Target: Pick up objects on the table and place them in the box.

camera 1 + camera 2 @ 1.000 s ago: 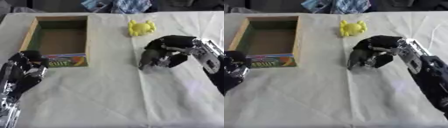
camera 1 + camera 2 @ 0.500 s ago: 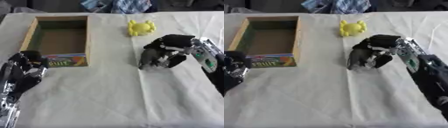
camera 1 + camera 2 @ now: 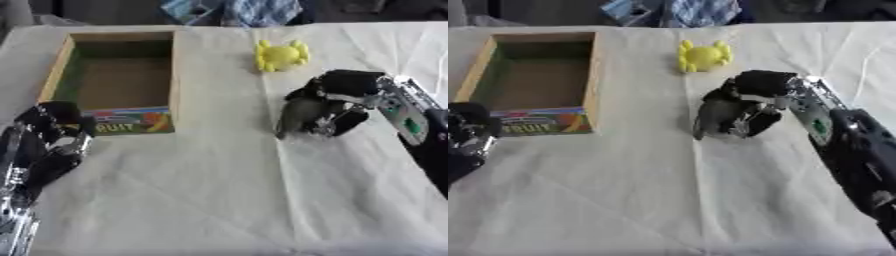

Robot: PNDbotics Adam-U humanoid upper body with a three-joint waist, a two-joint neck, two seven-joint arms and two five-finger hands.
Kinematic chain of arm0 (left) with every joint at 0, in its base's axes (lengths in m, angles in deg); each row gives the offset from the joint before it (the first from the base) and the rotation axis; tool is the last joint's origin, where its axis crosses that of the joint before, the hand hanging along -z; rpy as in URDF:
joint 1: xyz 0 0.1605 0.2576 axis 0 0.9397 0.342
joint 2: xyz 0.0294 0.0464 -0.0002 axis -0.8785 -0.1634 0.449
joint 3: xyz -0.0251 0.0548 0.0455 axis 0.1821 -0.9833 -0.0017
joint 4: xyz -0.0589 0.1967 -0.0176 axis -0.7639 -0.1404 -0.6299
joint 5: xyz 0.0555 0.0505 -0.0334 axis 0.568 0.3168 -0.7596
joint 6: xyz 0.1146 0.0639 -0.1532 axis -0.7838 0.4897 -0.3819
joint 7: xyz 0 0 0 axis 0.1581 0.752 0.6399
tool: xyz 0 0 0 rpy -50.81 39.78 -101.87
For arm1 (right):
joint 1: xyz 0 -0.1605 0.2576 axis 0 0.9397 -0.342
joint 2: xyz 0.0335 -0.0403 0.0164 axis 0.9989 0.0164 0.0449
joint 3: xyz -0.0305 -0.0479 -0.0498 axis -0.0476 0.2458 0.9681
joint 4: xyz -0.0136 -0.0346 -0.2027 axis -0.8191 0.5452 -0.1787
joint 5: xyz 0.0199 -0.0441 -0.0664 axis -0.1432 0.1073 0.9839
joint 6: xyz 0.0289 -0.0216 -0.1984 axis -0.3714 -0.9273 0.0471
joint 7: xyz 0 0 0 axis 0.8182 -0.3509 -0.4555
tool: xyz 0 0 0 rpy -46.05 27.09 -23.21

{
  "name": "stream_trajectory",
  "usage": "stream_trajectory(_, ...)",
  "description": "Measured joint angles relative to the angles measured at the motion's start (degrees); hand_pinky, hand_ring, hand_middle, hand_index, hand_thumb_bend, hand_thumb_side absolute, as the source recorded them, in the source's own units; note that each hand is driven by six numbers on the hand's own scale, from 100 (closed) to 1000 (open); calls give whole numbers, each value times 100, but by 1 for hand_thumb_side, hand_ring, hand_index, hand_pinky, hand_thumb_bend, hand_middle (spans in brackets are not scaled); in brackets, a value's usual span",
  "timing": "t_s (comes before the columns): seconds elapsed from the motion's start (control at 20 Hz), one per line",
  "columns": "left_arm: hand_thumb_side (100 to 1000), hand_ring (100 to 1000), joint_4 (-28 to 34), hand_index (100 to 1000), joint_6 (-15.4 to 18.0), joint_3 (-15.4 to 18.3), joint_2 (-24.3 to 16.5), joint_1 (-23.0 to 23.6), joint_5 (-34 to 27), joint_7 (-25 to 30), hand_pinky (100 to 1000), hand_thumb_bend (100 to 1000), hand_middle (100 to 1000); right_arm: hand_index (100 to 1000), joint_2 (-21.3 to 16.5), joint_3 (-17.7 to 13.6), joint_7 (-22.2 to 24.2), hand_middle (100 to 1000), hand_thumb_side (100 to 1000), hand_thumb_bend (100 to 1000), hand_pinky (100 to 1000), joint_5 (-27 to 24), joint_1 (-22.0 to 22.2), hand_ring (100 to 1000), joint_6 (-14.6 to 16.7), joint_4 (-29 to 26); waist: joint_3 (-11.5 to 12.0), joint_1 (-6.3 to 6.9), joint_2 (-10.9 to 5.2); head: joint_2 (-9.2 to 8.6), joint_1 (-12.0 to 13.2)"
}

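Grey object [image 3: 298, 114] in right hand [image 3: 337, 102], which shifted slightly over the last second.
Fingers stay curled round it, low on the cloth-covered counter [image 3: 219, 190], right of the wooden box [image 3: 118, 80]; lift not begun. Yellow toy [image 3: 281, 55] waits. Left hand [image 3: 52, 135] idle, curled.

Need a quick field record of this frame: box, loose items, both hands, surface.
box: wooden box, open top, far left of table, nothing visible inside, fruit label on its near wall
yellow toy: yellow toy, on the cloth right of the box, untouched
grey object: grey object, on the cloth, inside the right hand's curl
right hand: right hand, fingers curled round the grey object, in front of the yellow toy
left hand: left hand, lower left, near the box's front corner, holding nothing, fingers unclear
surface: white cloth, creased
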Motion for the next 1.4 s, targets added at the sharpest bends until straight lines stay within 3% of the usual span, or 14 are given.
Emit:
stream_trajectory(0.25,100,626,0,652,0,0,0,3,-1,0,535,328,567,617,12,16,44,280,320,100,456,-446,-125,280,-44,-33,-23,8,0,0,-4)
stream_trajectory(0.3,100,626,0,652,0,0,0,4,-1,1,535,326,567,615,12,16,72,280,438,100,456,-589,-190,279,-71,-63,-26,8,0,0,-7)
stream_trajectory(0.35,100,626,0,652,0,0,0,6,-1,1,535,327,567,615,12,17,106,279,313,100,457,-747,-274,279,-106,-97,-26,6,0,1,-11)
stream_trajectory(0.4,100,626,-1,652,0,-1,0,8,-1,2,535,327,567,616,12,17,148,279,370,100,459,-925,-370,279,-147,-133,-26,1,-1,1,-15)
stream_trajectory(0.45,100,626,-1,653,0,-1,0,9,-1,2,535,327,567,616,11,17,195,278,310,100,459,-1111,-472,278,-194,-169,-27,-6,-3,2,-22)
stream_trajectory(0.9,100,626,-17,653,1,-36,0,30,-1,48,536,322,567,622,76,-7,682,281,311,100,474,-2547,-1356,282,-679,-316,69,-73,-69,9,-106)
stream_trajectory(1.4,100,626,-14,653,13,-105,-31,-117,-49,107,537,323,567,628,526,-202,977,282,304,100,482,-3157,-2014,284,-965,-31,395,-219,-92,-39,-260)
